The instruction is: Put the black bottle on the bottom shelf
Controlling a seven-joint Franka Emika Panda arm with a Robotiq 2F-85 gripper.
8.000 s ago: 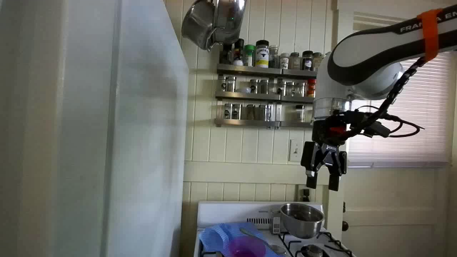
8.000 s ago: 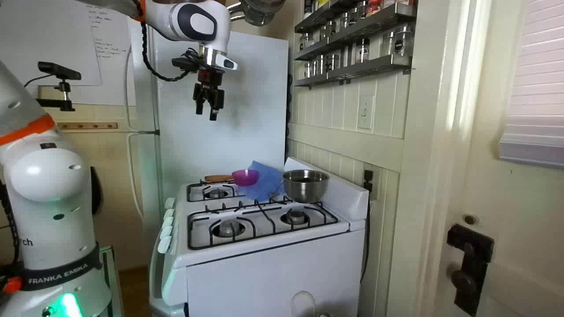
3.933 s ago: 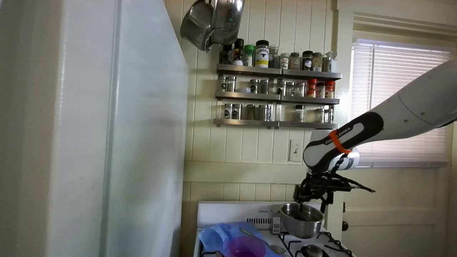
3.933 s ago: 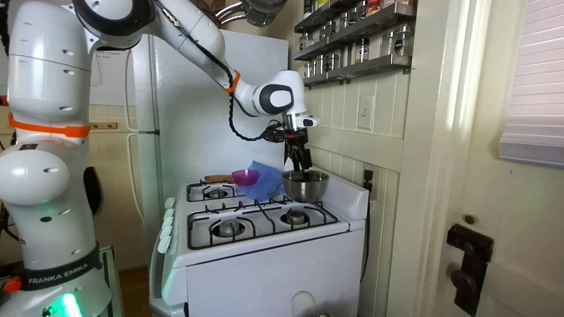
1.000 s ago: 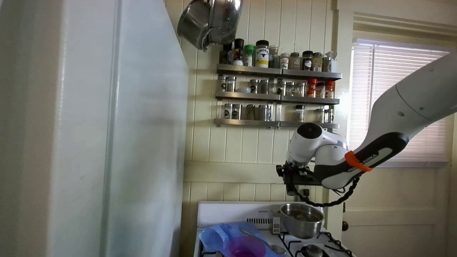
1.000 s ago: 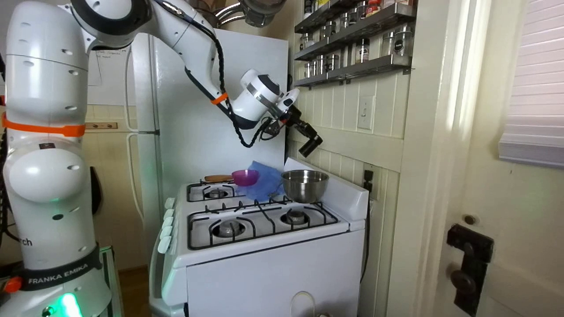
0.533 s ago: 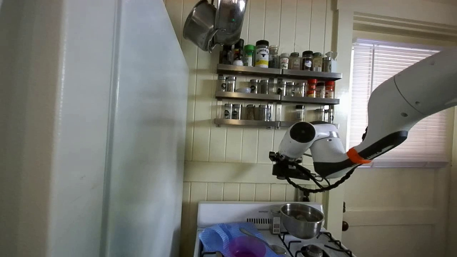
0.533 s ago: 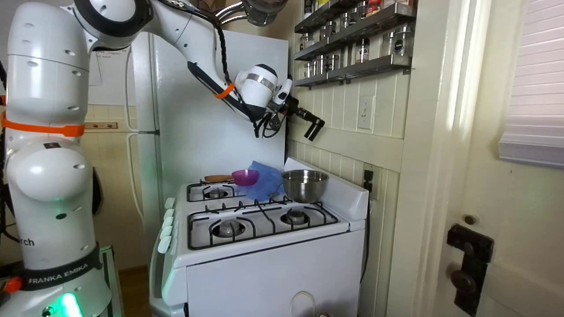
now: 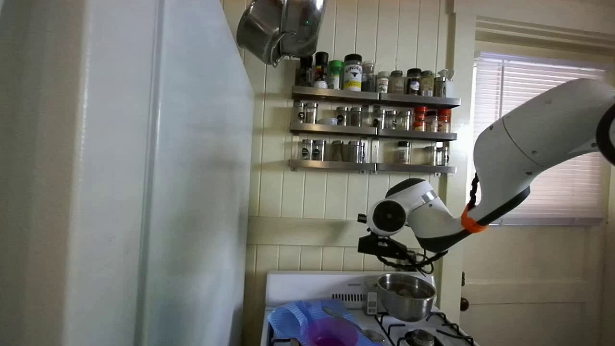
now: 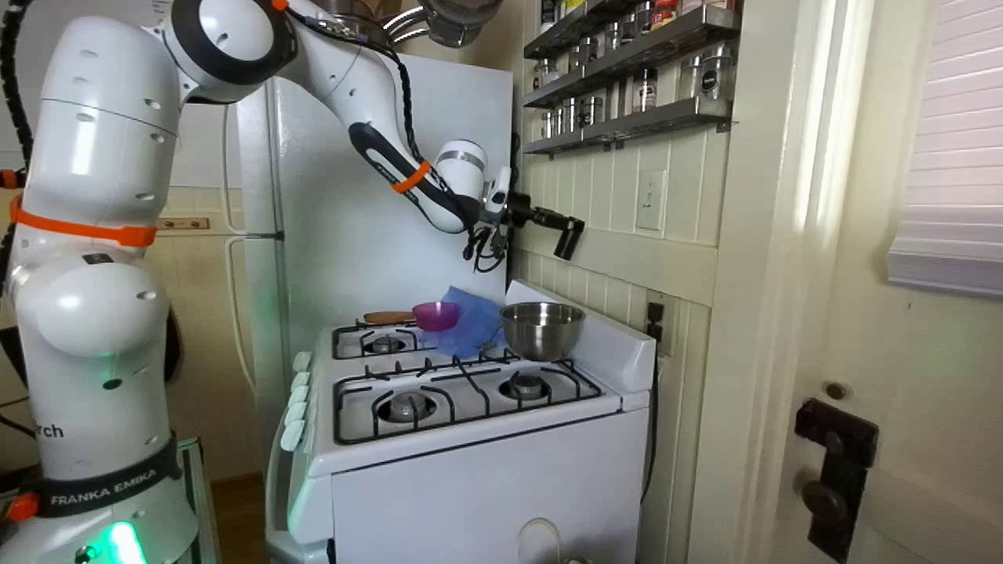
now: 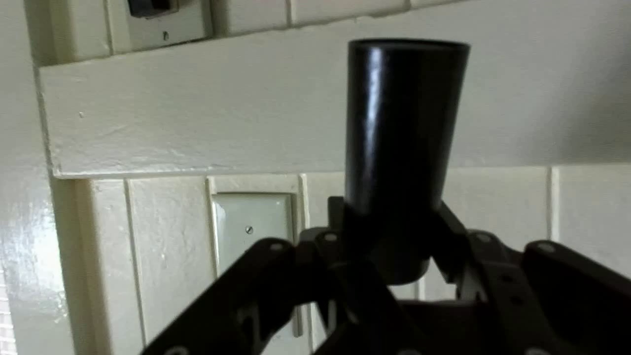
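Cream panelled wall point(image 9: 312, 197), white stove point(image 10: 486, 470) in front of it. Target is the bottom shelf point(image 9: 331, 165), lowest of three tiers on the wall. Bottle point(image 10: 570, 239) is in the air in front of the wall, lower than that shelf, above and apart from the steel bowl point(image 10: 543, 333). Gripper point(image 11: 393, 217) pinches it near its upper end, most of the length hanging below the grip. It tilts, lower end away from the wall. Reads as mid-carry; placing not done yet.

Risks, my guess:
- Straight lift from here: bottle or gripper could hit the shelf's underside if too near the wall. Probably back off first.
- Lower end must clear the shelf's front edge; a snag there plus the high grip and the bottle twists or slips.
- Middle shelf point(image 9: 331, 128) limits headroom; come in high and the top jams.
- Jars point(image 9: 337, 151) and a black-capped jar point(image 9: 403, 152) stand on the bottom shelf; sideways error knocks them.
- Release while tilted: it tips, maybe off the front, down to stove or steel bowl.

Containers:
- Bottle: opaque, fill unknown, so weight is too.
- Steel bowl: something brownish inside, can't tell what.
- Pink bowl point(image 10: 436, 316) by the blue cloth point(image 10: 466, 325): can't make out anything in it.
- Jars: some look dark-filled, too small to say with what.
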